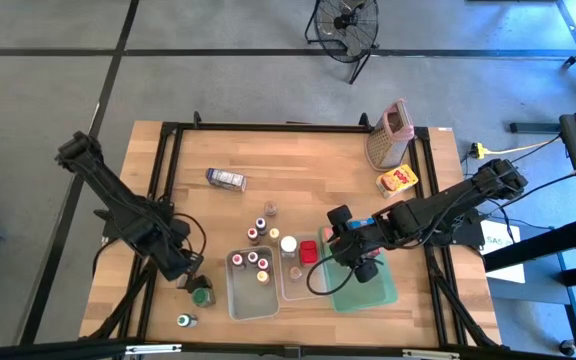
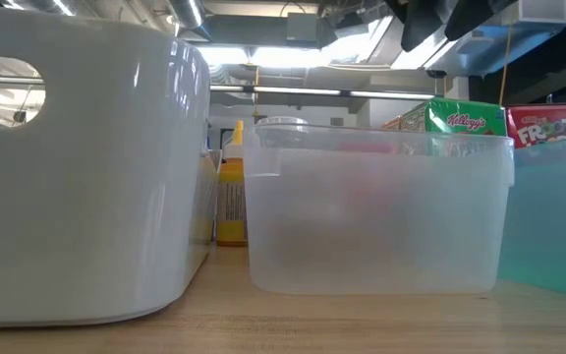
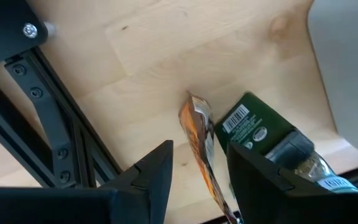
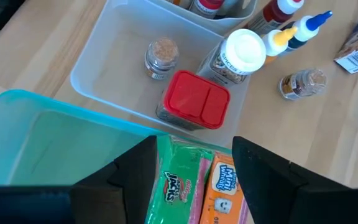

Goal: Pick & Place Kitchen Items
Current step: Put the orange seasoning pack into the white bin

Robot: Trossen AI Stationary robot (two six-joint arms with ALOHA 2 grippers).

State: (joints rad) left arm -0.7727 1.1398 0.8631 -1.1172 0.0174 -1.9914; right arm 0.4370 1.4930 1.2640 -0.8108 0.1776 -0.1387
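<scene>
My left gripper (image 3: 201, 158) points down near the table's front left, open. Its fingers stand on either side of a thin orange pouch (image 3: 199, 140) seen edge-on. A dark green bottle (image 3: 257, 127) lies beside the pouch. My right gripper (image 4: 194, 177) hangs over the teal tray (image 4: 48, 134), part open and empty above a pack of small cereal cartons (image 4: 197, 180), one green and one orange. The low view shows green and red cartons (image 2: 465, 118) above the tray's rim. Several small jars and bottles (image 1: 258, 262) stand in and around two tubs. My left gripper has the orange pouch between its fingers, close to one finger (image 3: 253, 168). Wood shows between the pouch and the other finger. Whether either finger touches the pouch, I cannot tell. My right gripper holds nothing between its fingers, slanting down from the table's right. The pack is below the gap between the fingers. The gripper hides its lower part.
A grey tub (image 1: 251, 295) and a clear tub (image 4: 114, 68) sit left of the tray. The clear tub holds a red-lidded jar (image 4: 194, 99). The grater (image 1: 388, 135) and a yellow carton (image 1: 398, 180) stand far right. A blue carton (image 1: 226, 179) lies far left.
</scene>
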